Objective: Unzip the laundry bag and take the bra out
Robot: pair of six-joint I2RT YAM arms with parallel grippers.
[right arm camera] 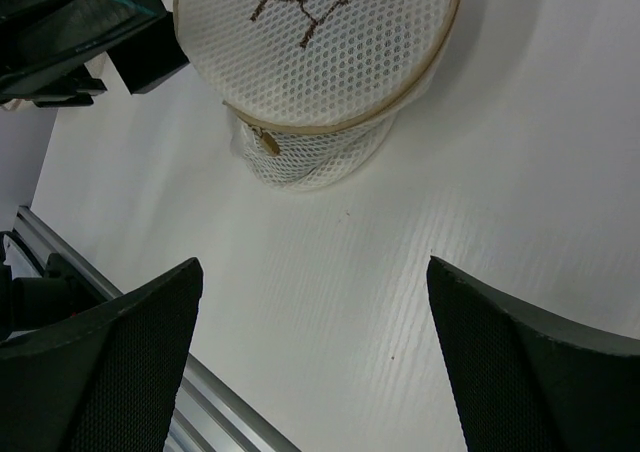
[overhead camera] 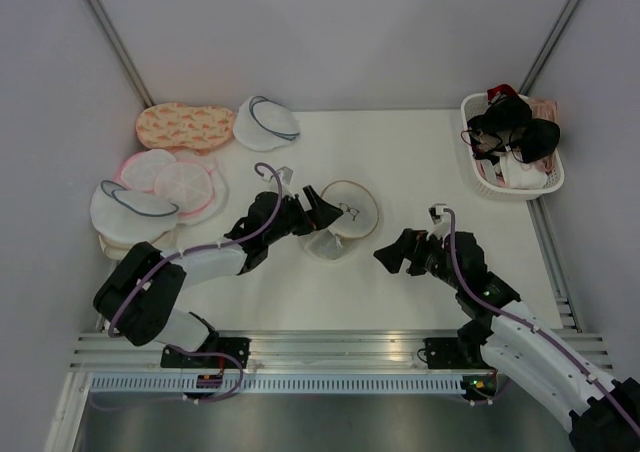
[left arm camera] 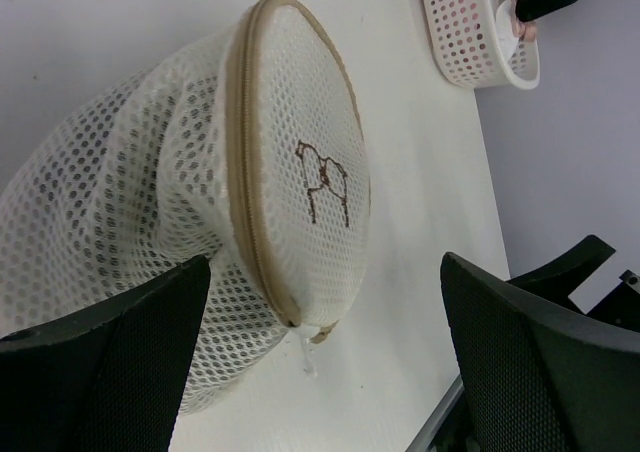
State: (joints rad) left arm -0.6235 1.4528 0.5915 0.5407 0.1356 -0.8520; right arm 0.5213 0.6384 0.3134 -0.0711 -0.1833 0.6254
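The laundry bag (overhead camera: 345, 219) stands tilted at the table's centre: white mesh, tan zipper rim, a small bra drawing on its flat face. Its zipper runs shut, and the pull (left arm camera: 322, 334) hangs at the low end of the rim. My left gripper (overhead camera: 318, 206) is open right beside the bag's left side, and the bag (left arm camera: 290, 142) fills the space ahead of its fingers. My right gripper (overhead camera: 390, 257) is open over bare table, to the right of and nearer than the bag (right arm camera: 320, 52), with nothing between its fingers. The bra is hidden from view.
A white basket (overhead camera: 515, 196) at the back right holds black and pink garments. Grey-rimmed pouches (overhead camera: 265, 122), pink-rimmed pouches (overhead camera: 180, 184) and an orange patterned piece (overhead camera: 185, 125) are piled at the back left. A metal rail (overhead camera: 320, 347) runs along the near edge.
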